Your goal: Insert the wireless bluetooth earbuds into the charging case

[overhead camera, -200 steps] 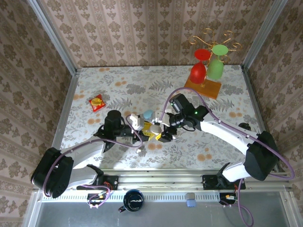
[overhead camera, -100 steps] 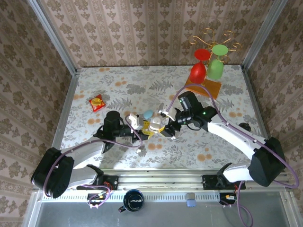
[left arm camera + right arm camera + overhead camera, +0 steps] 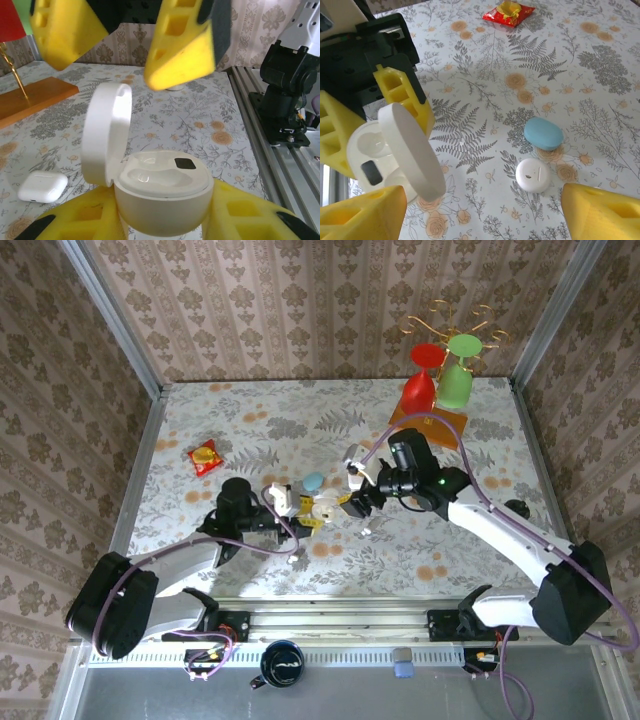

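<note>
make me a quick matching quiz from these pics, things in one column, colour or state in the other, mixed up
Things: 1 charging case; 2 oval case; 3 snack packet; 4 round disc
States: a red and yellow; b white, flat on the table; c light blue; d lid open, gripped by the left claw
Pairs: 1-d; 2-c; 3-a; 4-b
</note>
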You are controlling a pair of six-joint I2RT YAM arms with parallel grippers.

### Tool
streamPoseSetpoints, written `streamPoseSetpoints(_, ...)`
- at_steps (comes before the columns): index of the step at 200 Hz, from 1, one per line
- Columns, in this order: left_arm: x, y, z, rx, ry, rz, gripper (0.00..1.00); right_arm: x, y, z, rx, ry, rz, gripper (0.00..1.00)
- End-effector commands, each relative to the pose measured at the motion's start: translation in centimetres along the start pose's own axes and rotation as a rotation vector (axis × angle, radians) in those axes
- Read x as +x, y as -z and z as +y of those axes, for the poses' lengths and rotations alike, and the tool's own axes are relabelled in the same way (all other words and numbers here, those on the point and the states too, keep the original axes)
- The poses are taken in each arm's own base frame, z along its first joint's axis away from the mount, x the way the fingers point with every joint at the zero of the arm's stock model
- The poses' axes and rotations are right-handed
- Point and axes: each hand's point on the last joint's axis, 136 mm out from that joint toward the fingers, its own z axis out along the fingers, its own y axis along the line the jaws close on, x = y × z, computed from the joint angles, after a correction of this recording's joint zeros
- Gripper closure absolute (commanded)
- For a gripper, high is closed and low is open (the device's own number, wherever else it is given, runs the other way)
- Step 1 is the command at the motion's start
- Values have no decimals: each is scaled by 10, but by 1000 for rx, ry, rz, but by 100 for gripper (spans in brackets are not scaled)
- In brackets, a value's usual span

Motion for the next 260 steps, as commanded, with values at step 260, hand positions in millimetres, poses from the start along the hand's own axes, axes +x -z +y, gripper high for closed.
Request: streamPoseSetpoints(260, -42, 46, 65, -372, -31, -240, 73, 156, -27, -5, 385, -1392, 37, 14)
